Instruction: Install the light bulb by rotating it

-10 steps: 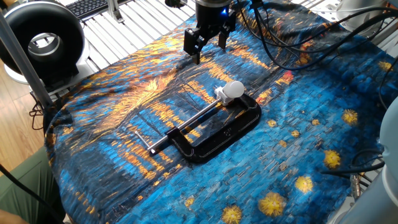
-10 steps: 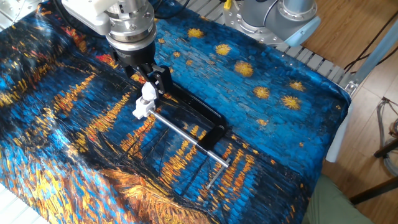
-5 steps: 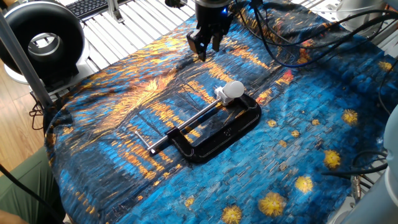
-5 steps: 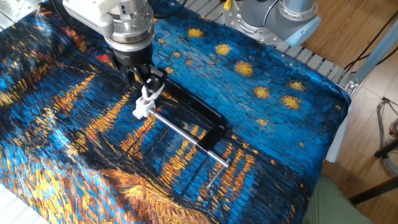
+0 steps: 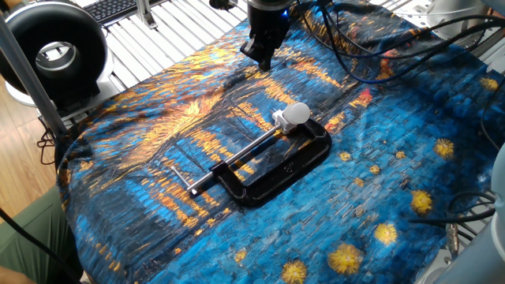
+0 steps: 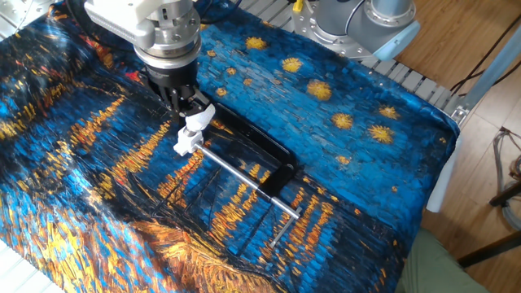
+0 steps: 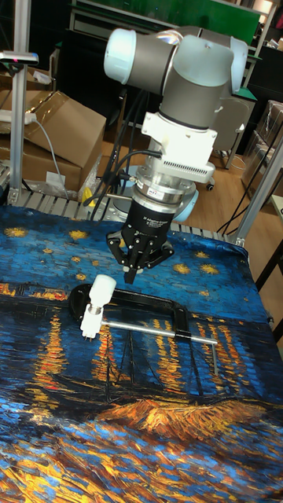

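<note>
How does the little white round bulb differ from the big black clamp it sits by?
The matte white globe light bulb is round and small; the black metal C-clamp is an angular open frame, much larger. The bulb sits raised at the clamp's end; the clamp lies flat on the patterned cloth. Neither is held: the gripper hangs apart.

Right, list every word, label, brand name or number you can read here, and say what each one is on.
No text can be read in any view.
Wrist collar above the gripper: a small pale label, too small and blurred to read.
Black clamp: a faint mark on its frame, unreadable.
Light bulb: no markings visible.
Painted cloth: pattern only, no lettering.
</note>
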You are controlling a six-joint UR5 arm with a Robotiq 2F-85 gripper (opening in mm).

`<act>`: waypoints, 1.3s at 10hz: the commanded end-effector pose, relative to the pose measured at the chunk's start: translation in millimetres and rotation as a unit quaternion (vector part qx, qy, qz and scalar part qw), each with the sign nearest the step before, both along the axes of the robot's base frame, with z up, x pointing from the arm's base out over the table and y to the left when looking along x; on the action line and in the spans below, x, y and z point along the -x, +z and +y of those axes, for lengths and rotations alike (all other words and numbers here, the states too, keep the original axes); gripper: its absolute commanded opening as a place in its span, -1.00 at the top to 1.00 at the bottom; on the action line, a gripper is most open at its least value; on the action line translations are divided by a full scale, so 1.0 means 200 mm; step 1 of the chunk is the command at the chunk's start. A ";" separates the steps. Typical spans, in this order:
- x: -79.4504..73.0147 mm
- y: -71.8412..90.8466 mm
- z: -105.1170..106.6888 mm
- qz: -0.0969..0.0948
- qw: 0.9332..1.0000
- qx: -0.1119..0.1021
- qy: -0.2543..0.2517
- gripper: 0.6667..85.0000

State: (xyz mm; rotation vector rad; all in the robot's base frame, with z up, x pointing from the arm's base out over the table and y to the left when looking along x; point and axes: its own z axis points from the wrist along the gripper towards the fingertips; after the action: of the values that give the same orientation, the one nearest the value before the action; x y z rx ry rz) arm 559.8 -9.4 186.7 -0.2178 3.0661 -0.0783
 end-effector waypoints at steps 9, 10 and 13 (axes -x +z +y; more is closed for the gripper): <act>0.02 -0.08 0.02 -0.022 0.999 -0.025 0.000 0.98; 0.02 -0.08 0.02 -0.021 0.999 -0.025 0.001 0.98; 0.04 -0.06 0.04 -0.010 1.000 -0.029 -0.002 0.98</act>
State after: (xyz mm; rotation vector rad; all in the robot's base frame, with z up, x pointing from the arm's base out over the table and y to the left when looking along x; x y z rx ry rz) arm 554.3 -5.9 172.1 -0.2165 3.0331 -0.0203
